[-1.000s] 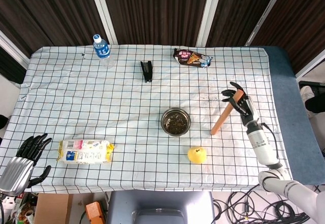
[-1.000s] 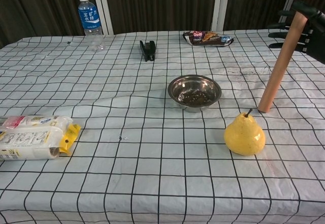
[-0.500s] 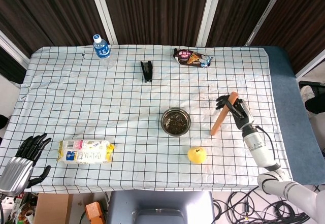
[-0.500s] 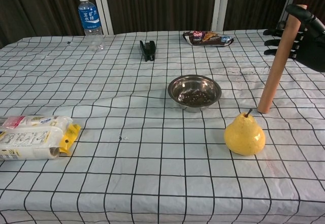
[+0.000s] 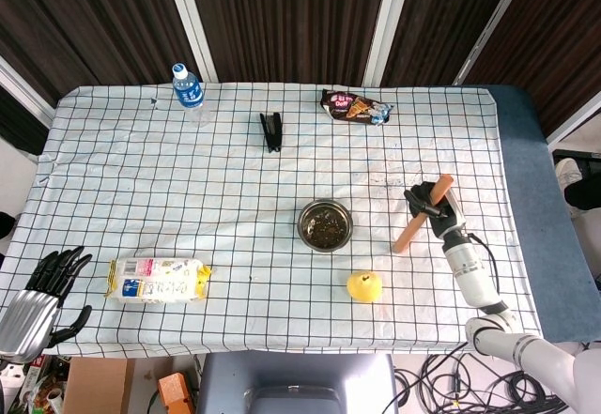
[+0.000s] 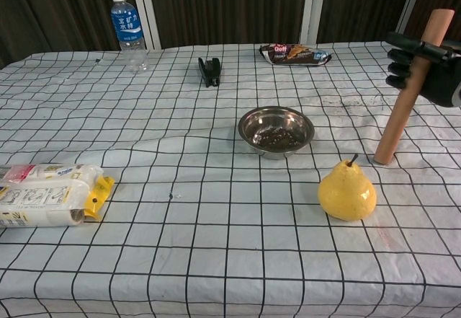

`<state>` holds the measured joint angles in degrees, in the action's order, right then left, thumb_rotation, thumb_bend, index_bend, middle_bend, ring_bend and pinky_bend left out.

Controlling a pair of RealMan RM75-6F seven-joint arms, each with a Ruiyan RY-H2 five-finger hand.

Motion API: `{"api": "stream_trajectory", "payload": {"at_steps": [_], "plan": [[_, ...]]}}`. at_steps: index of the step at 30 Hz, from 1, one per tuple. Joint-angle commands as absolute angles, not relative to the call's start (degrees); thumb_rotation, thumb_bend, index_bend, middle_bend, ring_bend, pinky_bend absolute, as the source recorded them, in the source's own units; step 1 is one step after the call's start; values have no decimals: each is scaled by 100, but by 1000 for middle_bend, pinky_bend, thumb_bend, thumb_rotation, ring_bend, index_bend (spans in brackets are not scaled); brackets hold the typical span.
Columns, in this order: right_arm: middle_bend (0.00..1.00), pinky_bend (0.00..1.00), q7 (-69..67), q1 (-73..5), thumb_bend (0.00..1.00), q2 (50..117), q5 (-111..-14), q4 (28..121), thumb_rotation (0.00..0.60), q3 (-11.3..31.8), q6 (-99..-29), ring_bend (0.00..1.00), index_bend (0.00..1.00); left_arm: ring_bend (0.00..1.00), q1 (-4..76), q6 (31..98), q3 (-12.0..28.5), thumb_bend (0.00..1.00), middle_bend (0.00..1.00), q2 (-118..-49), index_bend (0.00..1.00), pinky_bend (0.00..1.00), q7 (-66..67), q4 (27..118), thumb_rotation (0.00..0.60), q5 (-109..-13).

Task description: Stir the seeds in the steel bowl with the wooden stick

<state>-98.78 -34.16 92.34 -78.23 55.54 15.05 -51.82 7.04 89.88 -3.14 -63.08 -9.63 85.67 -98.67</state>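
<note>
— What does the bench (image 5: 122, 198) look like, and what's behind it?
— It's covered with a white cloth (image 6: 180, 246) printed in a black grid, slightly rumpled. Dark slatted panels with pale vertical strips run behind it.

— How many of each thing?
— One steel bowl (image 5: 325, 225) with dark seeds (image 6: 277, 137) in it, near the middle. One wooden stick (image 6: 413, 89). One yellow pear (image 6: 347, 192), one water bottle (image 5: 189, 88), one black clip (image 5: 271, 130), one dark snack packet (image 5: 356, 107), one white wrapped pack (image 5: 156, 280).

— Where's the stick?
— To the right of the bowl and apart from it, tilted, its lower end on the cloth. The right hand (image 5: 433, 204) has its fingers wrapped round the upper part.

— And the other hand?
— The left hand (image 5: 39, 299) sits off the front-left corner, fingers spread, holding nothing.

— Anything between stick and bowl?
— The pear stands in front of the bowl, towards the stick's foot, upright, stem up. The rest lie well away: bottle, clip and packet along the far edge, the pack at front left.
</note>
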Motion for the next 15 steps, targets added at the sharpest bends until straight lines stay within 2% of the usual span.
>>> {"api": "stream_trajectory", "payload": {"at_steps": [1, 3, 6, 10, 15], "plan": [[986, 991, -9809, -3434, 324, 9278, -7814, 5578, 600, 1558, -5254, 972, 1000, 0, 705, 8983, -316, 394, 0, -6308, 0, 0, -964, 8565, 600, -9868], [1000, 1000, -9479, -3500, 498, 9430, -7837, 5721, 600, 1767, -5699, 1000, 1000, 0, 709, 8969, -315, 394, 0, -6310, 0, 0, -946, 8568, 600, -9862], [1000, 1000, -8986, -3585, 630, 9550, -7963, 6070, 600, 1957, -6247, 1000, 1000, 0, 713, 8953, -313, 395, 0, -6312, 0, 0, -928, 8575, 600, -9852], [1000, 1000, -8003, -3790, 714, 9658, -8203, 6500, 600, 2127, -6803, 1000, 1000, 0, 719, 8931, -310, 396, 0, -6305, 0, 0, -945, 8576, 600, -9832], [1000, 1000, -6473, -4209, 743, 9942, -8323, 6801, 600, 2239, -6961, 1000, 1000, 0, 723, 8927, -308, 396, 0, -6294, 0, 0, -999, 8563, 600, -9826]]}}
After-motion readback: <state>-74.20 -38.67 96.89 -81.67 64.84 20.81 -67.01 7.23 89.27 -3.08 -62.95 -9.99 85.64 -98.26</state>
